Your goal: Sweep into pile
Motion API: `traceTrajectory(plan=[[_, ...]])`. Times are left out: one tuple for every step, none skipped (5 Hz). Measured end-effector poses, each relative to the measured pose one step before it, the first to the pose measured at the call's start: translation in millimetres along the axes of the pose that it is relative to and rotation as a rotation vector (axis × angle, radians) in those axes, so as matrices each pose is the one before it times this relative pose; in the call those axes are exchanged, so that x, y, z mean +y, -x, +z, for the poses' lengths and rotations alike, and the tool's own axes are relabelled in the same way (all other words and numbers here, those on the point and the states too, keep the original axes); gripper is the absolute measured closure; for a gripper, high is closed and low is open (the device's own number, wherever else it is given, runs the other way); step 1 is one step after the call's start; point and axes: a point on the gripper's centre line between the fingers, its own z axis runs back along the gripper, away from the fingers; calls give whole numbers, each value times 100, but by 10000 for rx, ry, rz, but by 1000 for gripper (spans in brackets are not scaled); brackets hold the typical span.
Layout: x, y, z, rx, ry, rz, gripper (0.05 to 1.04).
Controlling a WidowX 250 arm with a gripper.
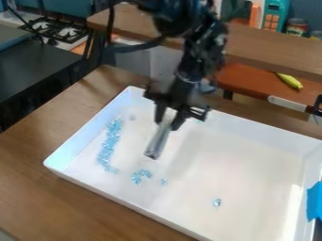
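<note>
Gripper (166, 126) is hanging over the white tray (252, 165), its two fingers clamping a grey bar (157, 142) that is slanting down toward the tray floor. Blue pieces (110, 143) are lying in a long band along the view's left wall, apart from the bar; a small cluster (140, 176) is sitting near the bar's lower end, toward the camera, and a single piece (217, 202) is lying farther right, well apart

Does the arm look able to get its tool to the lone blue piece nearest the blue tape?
Probably yes. The pincer holds the grey tool over the white tray, and nothing visible stands between it and that blue piece; whether the reach suffices is a guess.
</note>
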Motion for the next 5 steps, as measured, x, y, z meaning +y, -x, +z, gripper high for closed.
traceTrajectory(plan=[[-4248,1651,396,-160,1172,-575,725],[-2799,745,271,129,1095,-40,725],[-2171,1281,41,89,-175,146,725],[-2130,1572,-469,404,-94,-276,725],[-258,-385,-1008,55,-206,445,725]])
